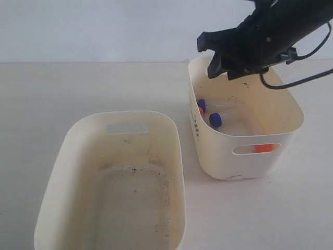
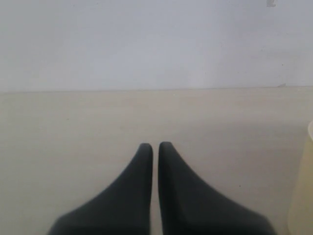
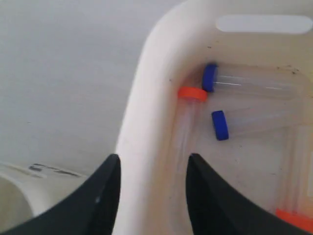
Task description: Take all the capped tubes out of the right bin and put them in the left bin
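Observation:
The right bin (image 1: 244, 156) stands at the right with a dotted print on its side. Inside lie the capped tubes: two blue caps (image 1: 202, 104) (image 1: 215, 120), an orange cap (image 1: 201, 111), and another orange one (image 1: 265, 148) showing through the front slot. The right wrist view shows the blue caps (image 3: 210, 77) (image 3: 220, 125) and the orange caps (image 3: 192, 93) (image 3: 293, 219). My right gripper (image 1: 225, 70) (image 3: 153, 159) hangs open over the bin's far rim, holding nothing. The left bin (image 1: 57, 166) holds no tubes. My left gripper (image 2: 155, 145) is shut on nothing.
The pale tabletop (image 1: 62, 88) runs back to a light wall. A black cable (image 1: 291, 83) loops from the right arm over the right bin's far corner. A cream bin edge (image 2: 303, 186) shows at the side of the left wrist view.

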